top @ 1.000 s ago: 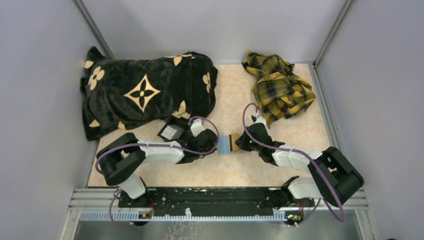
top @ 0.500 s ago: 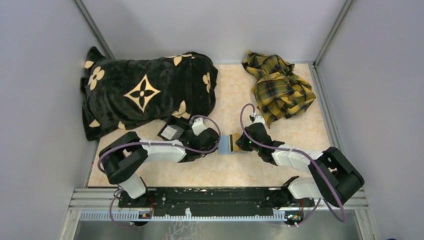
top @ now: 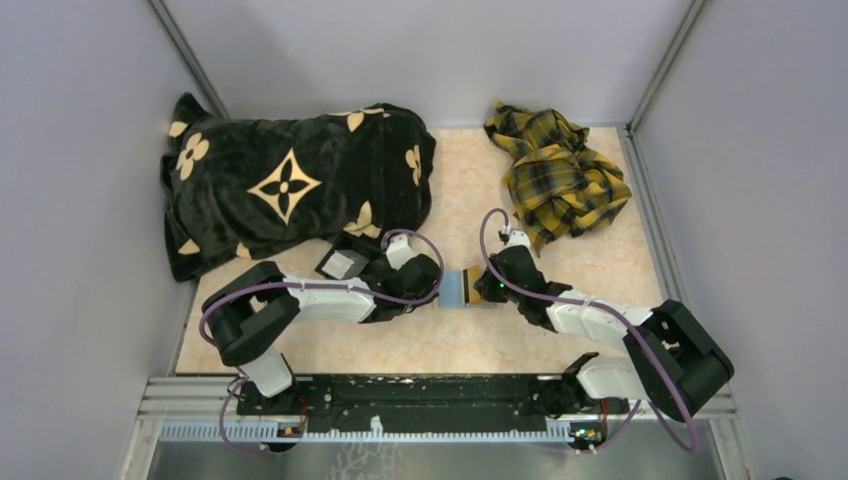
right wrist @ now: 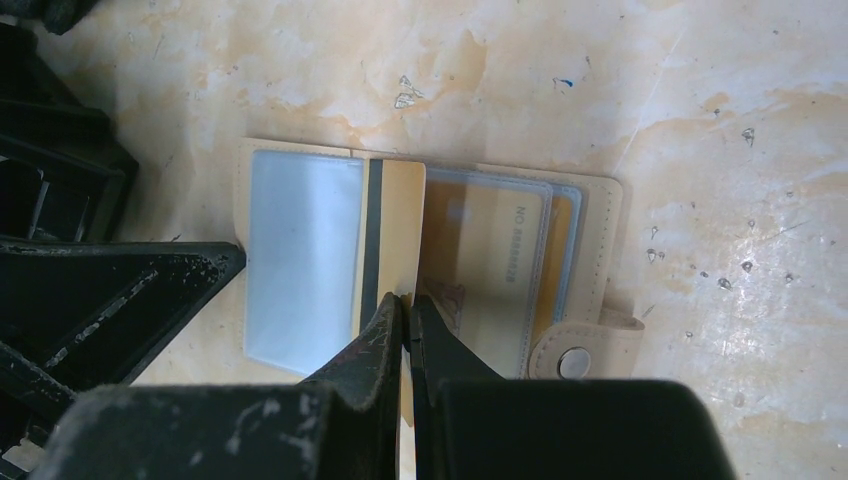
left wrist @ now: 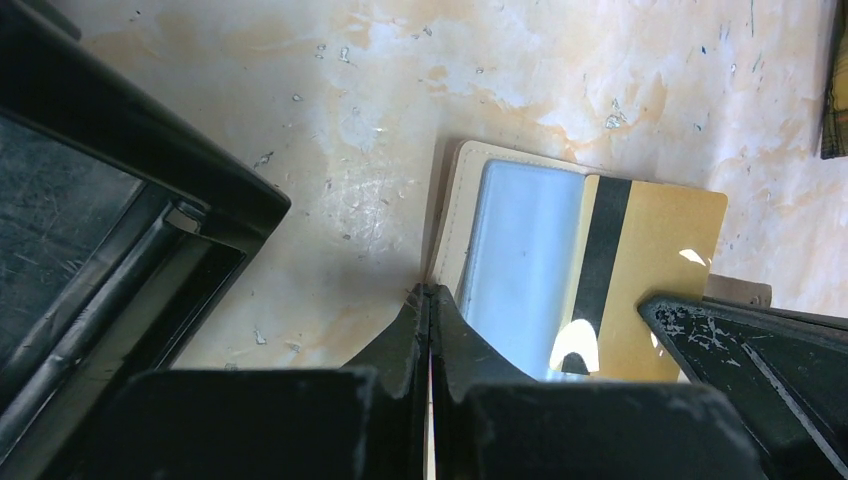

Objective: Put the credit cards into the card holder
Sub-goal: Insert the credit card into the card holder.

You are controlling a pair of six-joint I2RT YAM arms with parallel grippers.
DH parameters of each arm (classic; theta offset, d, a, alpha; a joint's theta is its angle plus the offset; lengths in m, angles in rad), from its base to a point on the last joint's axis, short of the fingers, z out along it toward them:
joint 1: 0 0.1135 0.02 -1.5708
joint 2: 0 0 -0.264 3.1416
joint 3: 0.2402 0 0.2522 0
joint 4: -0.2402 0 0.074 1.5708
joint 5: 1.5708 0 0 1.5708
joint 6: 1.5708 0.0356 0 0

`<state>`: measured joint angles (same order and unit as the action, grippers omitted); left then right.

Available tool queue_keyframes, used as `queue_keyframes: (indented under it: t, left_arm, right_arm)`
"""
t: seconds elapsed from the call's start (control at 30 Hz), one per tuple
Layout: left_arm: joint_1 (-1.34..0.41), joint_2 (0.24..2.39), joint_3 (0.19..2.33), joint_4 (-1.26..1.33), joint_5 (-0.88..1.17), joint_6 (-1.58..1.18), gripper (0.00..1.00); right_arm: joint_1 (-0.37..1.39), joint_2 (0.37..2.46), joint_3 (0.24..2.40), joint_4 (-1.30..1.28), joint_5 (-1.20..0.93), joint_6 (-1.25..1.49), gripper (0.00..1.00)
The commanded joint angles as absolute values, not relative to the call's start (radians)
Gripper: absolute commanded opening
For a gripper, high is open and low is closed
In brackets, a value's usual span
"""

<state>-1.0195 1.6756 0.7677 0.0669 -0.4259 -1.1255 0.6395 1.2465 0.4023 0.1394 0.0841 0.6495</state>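
Observation:
The tan card holder (right wrist: 600, 230) lies open on the table between my grippers, its snap tab (right wrist: 572, 360) at the near right; it also shows in the top view (top: 462, 288). My left gripper (left wrist: 430, 292) is shut on the holder's left edge (left wrist: 455, 200). My right gripper (right wrist: 405, 300) is shut on a gold credit card with a black stripe (right wrist: 400, 210). The card lies across the holder's middle, its striped edge at the clear left pocket (right wrist: 300, 250). Another card (right wrist: 485, 250) sits in the right pocket.
A black tray (top: 345, 262) lies just left of my left gripper, its rim close in the left wrist view (left wrist: 150, 150). A black blanket with tan flowers (top: 290, 190) covers the back left. A yellow plaid cloth (top: 555, 170) lies at the back right. Grey walls enclose the table.
Both grippers have edged slightly to the right, and the gold card has shifted a little right along with the holder. Both grips are unchanged.

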Motion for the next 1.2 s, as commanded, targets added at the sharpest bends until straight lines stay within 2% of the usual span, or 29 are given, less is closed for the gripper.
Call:
queue_keyframes:
  t: [0.0,0.4,0.87,1.17]
  left_arm:
    - [-1.027,1.722,0.768,0.011,-0.377,-1.13,0.0]
    - [-1.026,1.739,0.772,0.001,-0.367,-1.129,0.0]
    - [-1.026,1.752,0.775,-0.035,-0.365,-1.12,0.0]
    - [-1.027,1.756,0.775,-0.044,-0.362,-1.107,0.0]
  right_arm:
    - [0.658,1.252,0.396,-0.006,0.087,0.589,0.0]
    - [0.658,1.25,0.285,0.159,0.0,0.675,0.0]
    - [0.658,1.131,0.195,0.222,0.041,0.78,0.0]
    - [0.659,1.196,0.174,0.342,0.059,0.811,0.0]
